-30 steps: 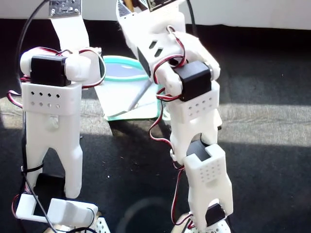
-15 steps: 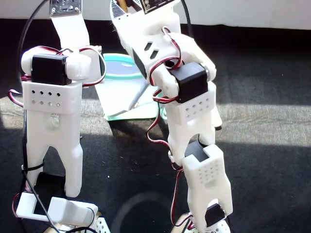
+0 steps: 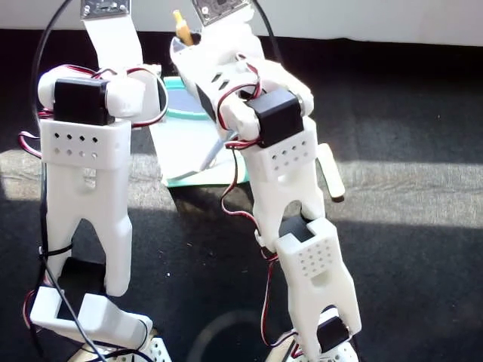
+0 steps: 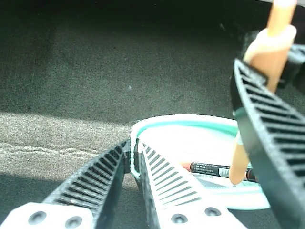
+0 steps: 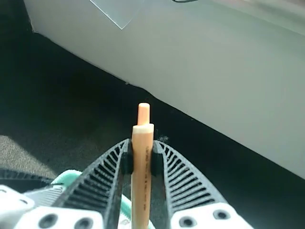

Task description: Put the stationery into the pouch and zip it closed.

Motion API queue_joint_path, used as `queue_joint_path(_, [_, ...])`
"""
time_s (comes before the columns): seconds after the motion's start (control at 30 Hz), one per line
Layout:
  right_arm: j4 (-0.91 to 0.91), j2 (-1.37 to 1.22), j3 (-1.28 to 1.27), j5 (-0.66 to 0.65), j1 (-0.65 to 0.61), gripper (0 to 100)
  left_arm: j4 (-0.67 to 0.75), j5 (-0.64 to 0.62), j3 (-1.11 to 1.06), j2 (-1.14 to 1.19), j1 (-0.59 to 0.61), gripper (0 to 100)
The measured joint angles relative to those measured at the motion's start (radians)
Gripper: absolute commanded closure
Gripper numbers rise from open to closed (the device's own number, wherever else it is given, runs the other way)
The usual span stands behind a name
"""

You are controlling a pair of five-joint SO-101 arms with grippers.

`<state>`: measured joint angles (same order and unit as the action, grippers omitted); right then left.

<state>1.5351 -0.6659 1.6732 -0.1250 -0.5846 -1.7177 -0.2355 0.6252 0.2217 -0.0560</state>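
right gripper (image 5: 141,160) clamps orange pen (image 5: 142,138) upright over pouch (image 4: 190,121)
left gripper (image 4: 133,160), nearly closed, pinches the pouch's teal rim on the dark surface (image 4: 71,71); the orange pen's tip sits in the open mouth, beside a dark pen (image 4: 214,169) lying inside.

The flat soft pouch (image 4: 190,119) is white, with a mint-green band along its rim. The slim round pen (image 5: 142,167) in the right gripper (image 5: 142,145) is pale orange, with a cream ring just below its orange tip. The thin black pen (image 4: 217,169) in the pouch has small white print and a red end. The right gripper and the left gripper (image 4: 133,145) both have black ribbed fingers on white bases. The plastic arms (image 3: 83,188) are white, with black motors and red and black wires. The table cloth (image 3: 423,264) is dark grey and finely speckled, with one paler sunlit stripe.
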Motion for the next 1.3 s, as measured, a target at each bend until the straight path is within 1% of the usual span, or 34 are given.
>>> queue_joint_path(0.17, [0.094, 0.038, 0.005, 0.055, 0.028, 99.3, -0.002, 0.0, 0.0, 0.0, -0.002, 99])
queue_joint_path(0.3, [0.158, 0.06, 0.003, 0.068, 0.044, 98.2, -0.002, 0.0, 0.0, 0.0, -0.002, 99])
queue_joint_path(0.5, [0.221, 0.074, 0.003, 0.072, 0.032, 81.1, -0.002, 0.0, 0.0, 0.0, 0.002, 99])
queue_joint_path(0.67, [0.221, 0.083, 0.0, 0.072, 0.006, 81.1, -0.002, 0.0, 0.0, 0.0, 0.008, 99])
queue_joint_path(1.07, [0.221, 0.304, 0.002, 0.072, 0.005, 81.1, -0.002, 0.0, 0.0, 0.0, 0.008, 99])
queue_joint_path(1.17, [0.221, 0.307, 0.002, 0.072, 0.048, 81.1, -0.002, 0.0, 0.0, 0.0, 0.008, 99])
queue_joint_path(1.3, [0.221, 0.307, 0.002, 0.072, 0.14, 81.1, -0.002, 0.0, 0.0, 0.0, 0.008, 99])
